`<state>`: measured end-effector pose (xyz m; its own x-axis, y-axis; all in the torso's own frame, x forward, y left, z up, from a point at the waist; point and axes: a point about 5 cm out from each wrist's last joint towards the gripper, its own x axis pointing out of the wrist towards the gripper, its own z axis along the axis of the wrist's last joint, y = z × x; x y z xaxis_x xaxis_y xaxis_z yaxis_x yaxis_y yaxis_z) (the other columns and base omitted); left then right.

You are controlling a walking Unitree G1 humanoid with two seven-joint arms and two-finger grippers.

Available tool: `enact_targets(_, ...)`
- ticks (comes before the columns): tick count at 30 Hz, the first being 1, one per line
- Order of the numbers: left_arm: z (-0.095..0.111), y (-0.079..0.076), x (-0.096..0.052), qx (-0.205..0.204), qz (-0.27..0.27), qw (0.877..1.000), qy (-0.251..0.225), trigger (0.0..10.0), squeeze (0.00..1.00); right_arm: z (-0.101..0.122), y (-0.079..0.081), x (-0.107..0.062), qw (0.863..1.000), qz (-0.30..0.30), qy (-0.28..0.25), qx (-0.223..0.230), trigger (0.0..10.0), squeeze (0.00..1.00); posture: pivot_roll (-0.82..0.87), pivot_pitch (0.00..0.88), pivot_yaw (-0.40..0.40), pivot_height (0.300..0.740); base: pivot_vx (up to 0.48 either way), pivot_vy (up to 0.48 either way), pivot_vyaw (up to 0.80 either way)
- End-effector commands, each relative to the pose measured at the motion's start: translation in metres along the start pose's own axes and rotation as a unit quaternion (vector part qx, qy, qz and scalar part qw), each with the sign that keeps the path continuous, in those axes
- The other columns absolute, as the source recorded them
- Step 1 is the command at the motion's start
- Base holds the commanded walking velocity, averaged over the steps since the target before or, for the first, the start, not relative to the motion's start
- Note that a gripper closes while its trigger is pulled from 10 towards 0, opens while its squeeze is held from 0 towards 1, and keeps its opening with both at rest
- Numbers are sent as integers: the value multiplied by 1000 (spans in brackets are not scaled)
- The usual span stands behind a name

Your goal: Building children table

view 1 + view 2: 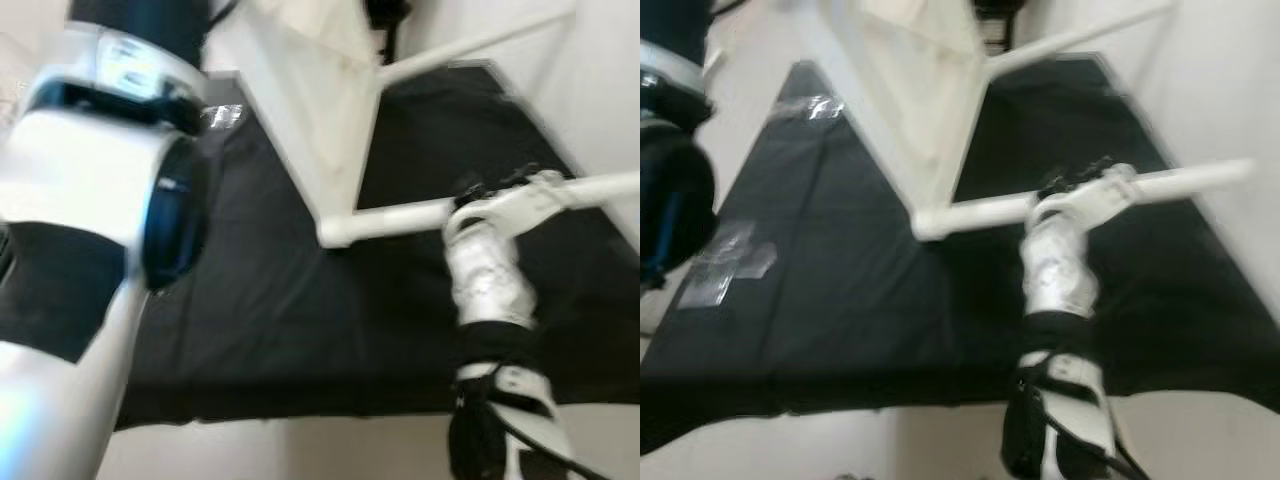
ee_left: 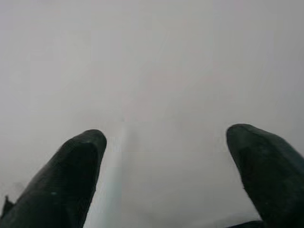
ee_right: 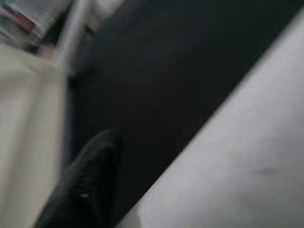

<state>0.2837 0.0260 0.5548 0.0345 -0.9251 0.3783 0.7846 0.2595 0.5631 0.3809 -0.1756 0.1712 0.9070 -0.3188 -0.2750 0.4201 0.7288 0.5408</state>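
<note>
White flat-panel children's table (image 1: 320,110) lay tipped on the black mat (image 1: 260,320), one round white leg (image 1: 400,215) pinched by the right end effector (image 1: 478,193); left end effector (image 2: 166,156) spread; assembly seemed unfinished.

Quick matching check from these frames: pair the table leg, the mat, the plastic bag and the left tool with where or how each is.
1. white table leg
2. black mat
3. clear plastic bag
4. left tool

A. spread over the pale floor
B. fingers apart, facing a pale surface
C. lying on the mat's left part
D. at the right tool, jutting from the tabletop

Pairs: 1-D, 2-A, 3-C, 4-B
</note>
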Motion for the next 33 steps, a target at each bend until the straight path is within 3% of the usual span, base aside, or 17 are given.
enact_targets(1,-21,10,-19,-45,14,999,20,10000,1000,-90,-83,-9,965,-167,167,-115,10000,1000,101,280,68,740,0,0,0)
enact_targets(5,-22,12,-24,-49,-3,998,32,10000,1000,-97,-99,-10,956,-199,165,-141,10000,1000,109,284,56,740,0,0,0)
enact_targets(6,-21,11,-28,-53,-18,998,31,10000,0,-100,-105,-11,951,-214,166,-149,10000,1000,107,286,48,740,0,0,0)
enact_targets(7,-21,11,-28,-53,-18,998,31,10000,0,-100,-105,-11,951,-214,166,-149,10000,1000,107,286,48,740,0,0,0)
enact_targets(9,-17,6,-42,-56,-46,997,22,10000,0,-104,-114,-13,943,-234,168,-164,10000,1000,108,284,36,740,0,0,0)
enact_targets(12,-17,2,-54,-45,-51,998,16,10000,0,-101,-114,-11,948,-230,157,-157,10000,1000,102,288,25,740,0,0,0)
enact_targets(17,-11,2,-84,-40,-9,999,-16,10000,0,-88,-114,-6,952,-226,121,-165,10000,1000,79,288,-3,740,0,0,0)
enact_targets(21,-9,4,-99,-29,10,999,-21,10000,0,-78,-112,-4,957,-218,91,-168,10000,1000,71,290,-14,740,0,0,0)
enact_targets(24,5,0,-123,-4,28,999,-32,10000,0,-72,-117,-5,958,-225,78,-162,10000,1000,53,295,-14,740,0,0,0)
enact_targets(26,9,-4,-129,3,32,999,-35,10000,0,-72,-118,-5,957,-227,77,-161,10000,1000,53,295,-14,740,0,0,0)
enact_targets(28,24,-2,-164,14,120,990,-71,10000,0,-72,-127,-7,956,-233,78,-159,10000,1000,53,295,-20,740,0,0,0)
enact_targets(29,23,1,-191,9,190,978,-89,10000,0,-71,-131,-8,956,-235,79,-156,10000,1000,52,294,-20,740,0,0,0)
enact_targets(31,19,2,-197,4,208,974,-89,10000,0,-71,-131,-8,956,-235,79,-155,10000,1000,42,295,-23,740,0,0,0)
enact_targets(32,1,-1,-214,-23,255,961,-105,10000,0,-66,-130,-8,959,-231,72,-148,10000,1000,40,295,-26,740,0,0,0)
enact_targets(33,-7,-2,-221,-36,275,954,-113,10000,0,-64,-129,-7,960,-229,69,-144,10000,1000,40,296,-28,740,0,0,0)
